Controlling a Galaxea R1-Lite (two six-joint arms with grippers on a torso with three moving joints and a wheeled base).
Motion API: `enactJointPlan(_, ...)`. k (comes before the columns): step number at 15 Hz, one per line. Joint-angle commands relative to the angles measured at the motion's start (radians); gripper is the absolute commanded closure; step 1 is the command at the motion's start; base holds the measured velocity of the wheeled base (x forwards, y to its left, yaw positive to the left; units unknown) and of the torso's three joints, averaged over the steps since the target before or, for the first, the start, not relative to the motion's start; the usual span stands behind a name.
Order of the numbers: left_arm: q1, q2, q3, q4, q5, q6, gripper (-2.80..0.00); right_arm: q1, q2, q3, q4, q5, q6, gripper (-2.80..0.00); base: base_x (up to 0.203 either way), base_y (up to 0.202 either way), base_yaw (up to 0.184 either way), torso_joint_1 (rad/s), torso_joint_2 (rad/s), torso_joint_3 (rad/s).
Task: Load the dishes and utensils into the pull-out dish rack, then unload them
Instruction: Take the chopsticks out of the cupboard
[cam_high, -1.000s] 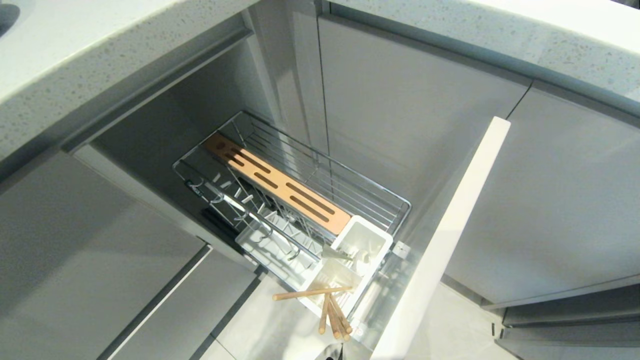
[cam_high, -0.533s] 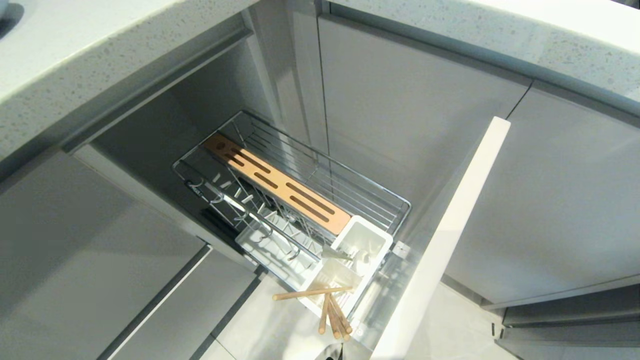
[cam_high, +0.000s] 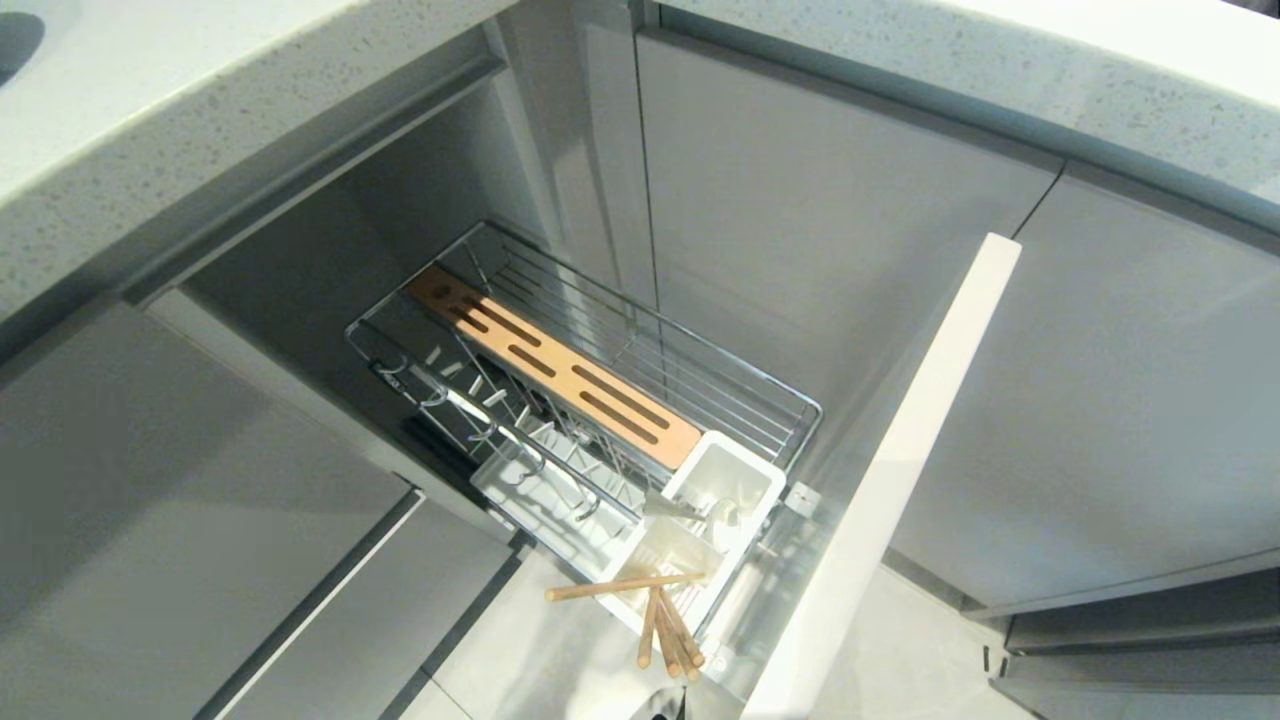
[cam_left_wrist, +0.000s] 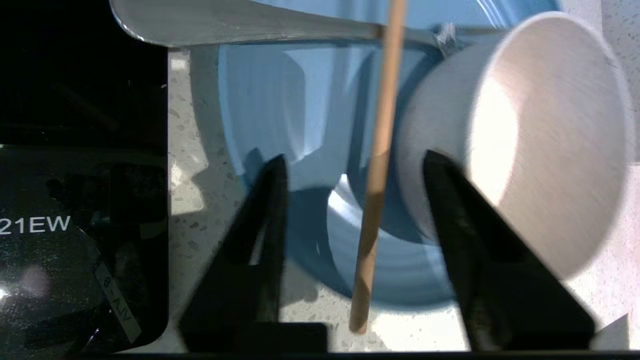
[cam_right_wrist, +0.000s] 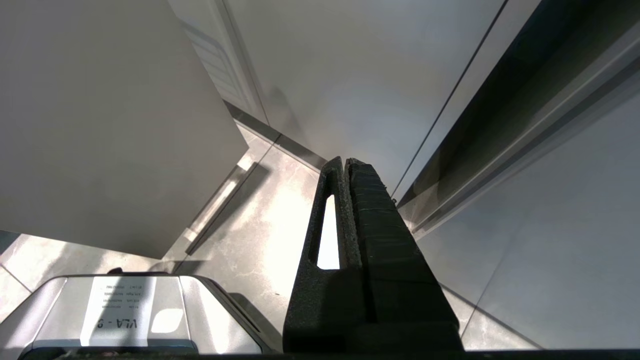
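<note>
I see one wooden chopstick (cam_left_wrist: 377, 165) standing between my left gripper's (cam_left_wrist: 355, 200) jaws, which are apart and not touching it, at mid-frame of the left wrist view. Behind it lie the light-blue plate (cam_left_wrist: 280, 100) and, to its right, the white bowl (cam_left_wrist: 540, 135) on the speckled desk (cam_left_wrist: 185, 150); the silver utensil (cam_left_wrist: 240, 22) crosses the top. In the head view, the pull-out dish rack (cam_high: 620, 350) sits centre frame, more chopsticks (cam_high: 660, 620) in its white caddy (cam_high: 700, 500). My right gripper (cam_right_wrist: 346, 167), jaws together, points roughly level.
</note>
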Motion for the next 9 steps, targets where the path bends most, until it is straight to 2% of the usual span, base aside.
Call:
enactJointPlan(1,0.001,0.000,-0.003,0.005,-0.001,-0.005,-2.80,0.000,0.000,0.002,0.000,0.000,0.000,0.00,0.000,0.000,0.000,0.000,0.00,0.000)
enactJointPlan(6,0.011,-0.011,-0.010,-0.043,0.016,-0.009,-2.80,0.000,0.000,0.000,0.000,-0.001,0.000,0.00,0.000,0.000,0.000,0.000,0.00,0.000)
enactJointPlan(9,0.016,-0.021,-0.010,-0.076,0.089,-0.007,-2.80,0.000,0.000,0.001,0.000,0.000,0.000,0.00,0.000,0.000,0.000,0.000,0.00,0.000)
